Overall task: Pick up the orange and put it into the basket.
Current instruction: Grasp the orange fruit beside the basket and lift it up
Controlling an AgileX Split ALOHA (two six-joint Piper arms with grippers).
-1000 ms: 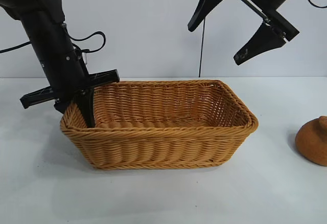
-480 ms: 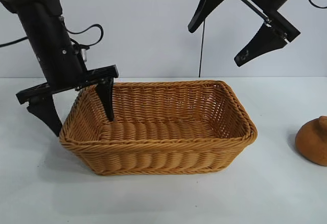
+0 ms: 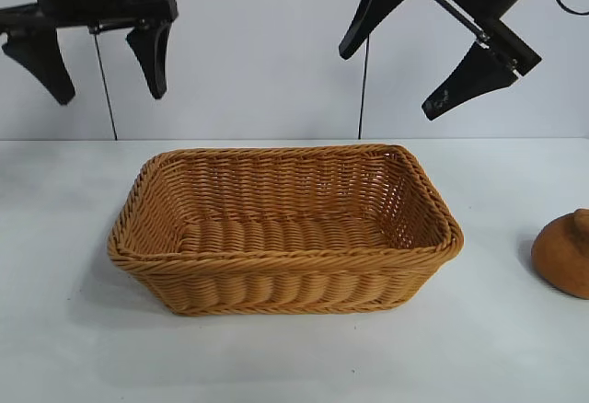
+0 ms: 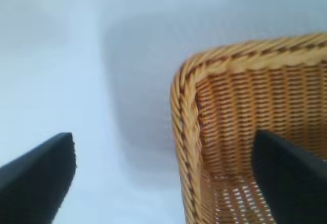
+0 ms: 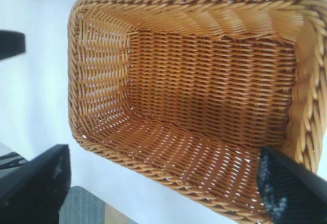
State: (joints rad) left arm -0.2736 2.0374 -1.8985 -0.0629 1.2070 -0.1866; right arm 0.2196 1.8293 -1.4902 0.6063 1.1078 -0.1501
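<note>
Exterior view showed us the basket (image 3: pixel 285 228) standing in the middle of the table (image 3: pixel 55 348) with nothing inside it, while the orange (image 3: pixel 563 254) sat well off toward the right edge of that view, partly cut by the frame and not touched by anything. Our left gripper (image 3: pixel 92 58) hung high above the basket's left end, its fingers spread wide and holding nothing. Our right gripper (image 3: pixel 419 53) hovered above the basket's right half, tilted downward, fingers likewise released and empty. From the left wrist camera we saw one corner of the basket (image 4: pixel 204 91) between the two dark fingertips (image 4: pixel 36 178); the right wrist camera looked straight down into the bare woven floor of the basket (image 5: pixel 204 106).

We judged that the pick had not yet begun: the fruit was still on the table, apart from both arms. Since the orange lay on the right arm's side, we thought that arm the better choice. To do it well, we would swing it out past the basket's rim before lowering, keep the fingers spread, and come down so they straddle the rounded body below the knob on top, not the knob itself. Closing low on the widest part should stop the fruit from rolling or slipping out. The left arm could stay clear above.
</note>
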